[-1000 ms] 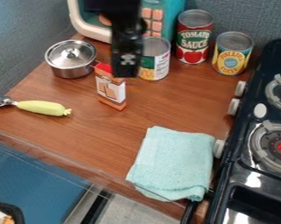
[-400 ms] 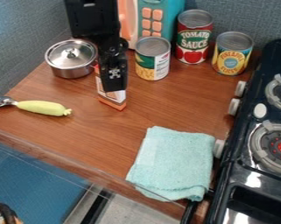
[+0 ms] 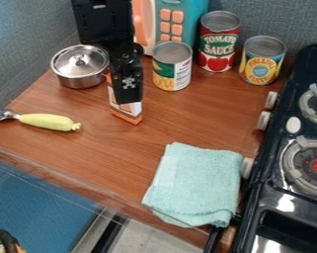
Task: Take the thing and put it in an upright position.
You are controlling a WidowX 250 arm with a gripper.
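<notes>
Your lidded metal pot point(image 3: 77, 78) sits at the far left of the wooden counter point(image 3: 108, 158); the lid point(image 3: 81, 60) is on, so you can't see what is inside; three cans stand upright to its right, their tops closed, their contents hidden from you. The nearest can point(image 3: 172, 81) has a green and yellow label with yellow kernels pictured and a white side panel; the tall can point(image 3: 218, 42) just beyond it to the right has red tomatoes and pale lettering on its label; the far-right can point(image 3: 260, 69) wears yellow and blue, with dark lettering. Your task's thing, a small orange and white carton point(image 3: 128, 117), stands upright on the counter, nearer than the pot and a little right of it; your gripper point(image 3: 128, 94) is directly in front of its upper part in this view, hiding much of its printed face; you can't tell from here how far open the gripper is, or whether it has hold of the carton. Behind the near can you have a teal toy microwave point(image 3: 196, 24) with orange buttons; a yellow-handled utensil point(image 3: 47, 121) lies at the left, a folded mint-green cloth point(image 3: 197, 183) at the near right, just beside the black stove point(image 3: 265, 190).
</notes>
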